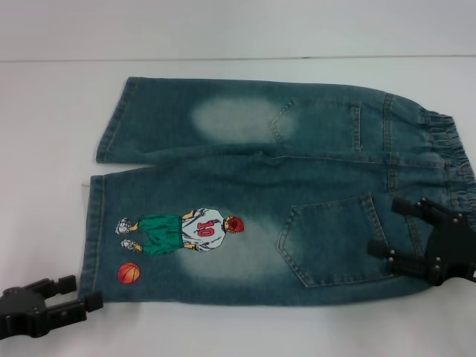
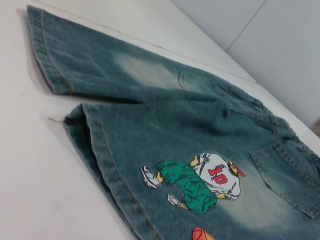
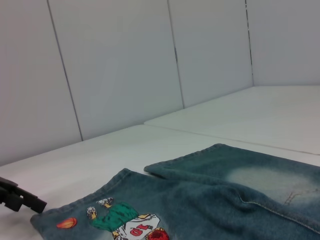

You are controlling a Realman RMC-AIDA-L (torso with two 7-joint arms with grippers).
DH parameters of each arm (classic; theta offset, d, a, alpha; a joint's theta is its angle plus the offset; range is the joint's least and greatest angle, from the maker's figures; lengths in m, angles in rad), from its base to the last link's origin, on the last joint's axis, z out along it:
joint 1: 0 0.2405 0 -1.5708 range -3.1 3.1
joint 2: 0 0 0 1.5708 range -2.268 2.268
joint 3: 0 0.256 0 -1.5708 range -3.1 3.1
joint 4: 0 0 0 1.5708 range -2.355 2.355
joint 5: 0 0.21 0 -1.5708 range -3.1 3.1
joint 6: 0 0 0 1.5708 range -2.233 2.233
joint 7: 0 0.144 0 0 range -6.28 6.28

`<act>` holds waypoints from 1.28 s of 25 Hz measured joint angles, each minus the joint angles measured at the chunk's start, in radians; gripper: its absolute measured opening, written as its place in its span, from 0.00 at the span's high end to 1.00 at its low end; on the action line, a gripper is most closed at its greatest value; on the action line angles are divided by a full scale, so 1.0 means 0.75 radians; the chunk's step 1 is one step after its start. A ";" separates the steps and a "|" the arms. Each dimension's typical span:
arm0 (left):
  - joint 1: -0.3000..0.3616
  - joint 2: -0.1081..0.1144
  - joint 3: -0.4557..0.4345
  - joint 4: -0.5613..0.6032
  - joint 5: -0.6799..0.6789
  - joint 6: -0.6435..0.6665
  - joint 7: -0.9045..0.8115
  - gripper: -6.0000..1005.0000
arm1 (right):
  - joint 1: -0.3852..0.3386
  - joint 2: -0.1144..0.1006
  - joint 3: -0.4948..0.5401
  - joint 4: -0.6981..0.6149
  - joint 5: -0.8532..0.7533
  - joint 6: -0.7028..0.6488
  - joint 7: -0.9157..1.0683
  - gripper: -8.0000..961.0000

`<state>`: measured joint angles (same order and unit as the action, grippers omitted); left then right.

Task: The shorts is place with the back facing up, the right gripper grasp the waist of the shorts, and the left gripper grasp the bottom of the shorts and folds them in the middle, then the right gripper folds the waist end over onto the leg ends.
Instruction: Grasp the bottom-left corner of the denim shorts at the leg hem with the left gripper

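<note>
Here I see my left gripper (image 1: 71, 293) low on the left, fingers apart, hovering over the white table (image 1: 44, 149) just off the near leg hem of the shorts (image 1: 297, 171), touching nothing. The denim shorts lie flat across the table, back pockets up, leg ends to the left and elastic waist to the right. A basketball-player print (image 1: 182, 232) sits on the near leg. My right gripper (image 1: 405, 232) hangs over the near waist corner, jaws apart, not clamped on cloth.
</note>
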<state>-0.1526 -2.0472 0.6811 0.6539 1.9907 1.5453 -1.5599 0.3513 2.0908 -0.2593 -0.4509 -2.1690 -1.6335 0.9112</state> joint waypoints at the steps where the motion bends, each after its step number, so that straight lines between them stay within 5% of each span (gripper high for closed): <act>1: -0.002 0.000 0.001 0.000 0.002 0.000 -0.003 0.14 | 0.000 0.000 0.000 0.000 0.000 0.000 0.000 0.02; 11: -0.006 -0.045 0.000 0.102 0.005 0.054 -0.006 0.14 | -0.003 0.000 0.000 0.000 0.000 0.002 0.003 0.02; 32: -0.019 -0.050 -0.003 0.237 0.145 0.041 -0.267 0.14 | -0.012 0.000 -0.004 0.000 0.000 0.002 0.001 0.02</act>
<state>-0.1666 -2.0847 0.6793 0.8316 2.0998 1.5762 -1.7598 0.3419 2.0908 -0.2624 -0.4509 -2.1690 -1.6322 0.9118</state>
